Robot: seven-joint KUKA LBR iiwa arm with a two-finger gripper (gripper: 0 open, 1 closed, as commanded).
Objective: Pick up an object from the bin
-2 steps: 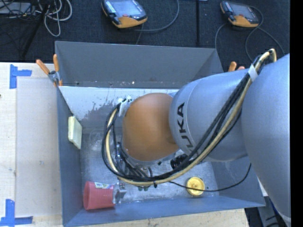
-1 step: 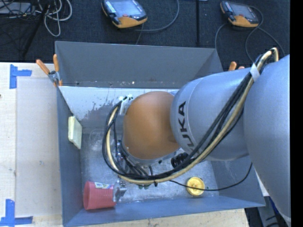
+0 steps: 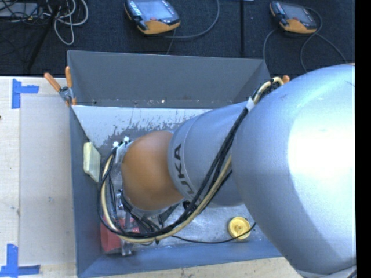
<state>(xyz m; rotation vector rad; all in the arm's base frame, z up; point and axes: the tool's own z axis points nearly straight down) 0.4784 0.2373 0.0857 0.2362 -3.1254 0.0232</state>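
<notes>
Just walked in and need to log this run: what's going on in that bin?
A KUKA arm reaches from the right, low into the grey bin, its orange wrist cover over the near-left part. Its gripper, mostly hidden beneath the cover, is down by a red thing in the near-left corner. Whether it holds anything cannot be told. A pale yellow block lies against the left wall; a small yellow round thing lies apart, front right.
</notes>
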